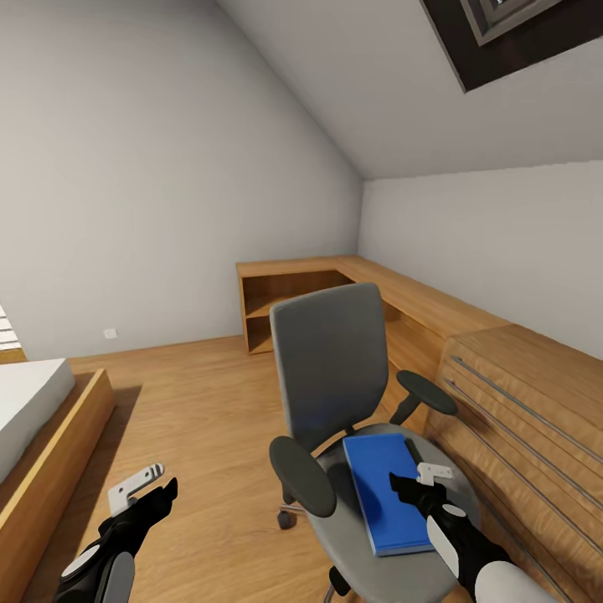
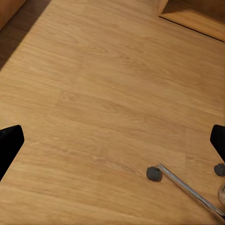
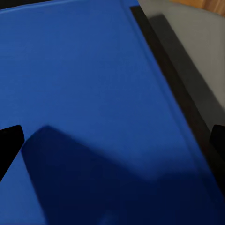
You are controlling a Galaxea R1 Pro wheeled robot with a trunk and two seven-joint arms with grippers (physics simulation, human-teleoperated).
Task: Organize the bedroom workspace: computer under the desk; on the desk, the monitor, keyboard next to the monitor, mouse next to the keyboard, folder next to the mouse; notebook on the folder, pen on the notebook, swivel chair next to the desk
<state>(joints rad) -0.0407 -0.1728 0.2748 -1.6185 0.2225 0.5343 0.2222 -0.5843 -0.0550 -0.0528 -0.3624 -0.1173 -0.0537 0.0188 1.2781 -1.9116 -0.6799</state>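
The right gripper (image 1: 412, 479), spread open and empty above the blue folder (image 1: 383, 490), should be lowered onto its edge; the left gripper (image 1: 151, 494) is open, empty.

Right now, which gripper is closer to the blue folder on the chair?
Right. The right gripper hovers directly over the folder on the chair seat; the left gripper hangs over bare floor beside the chair.

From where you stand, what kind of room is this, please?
Probably an attic bedroom used as a workspace. A bed stands at the left, a sloped ceiling holds a skylight, and a swivel chair carrying a blue folder sits beside long wooden shelving.
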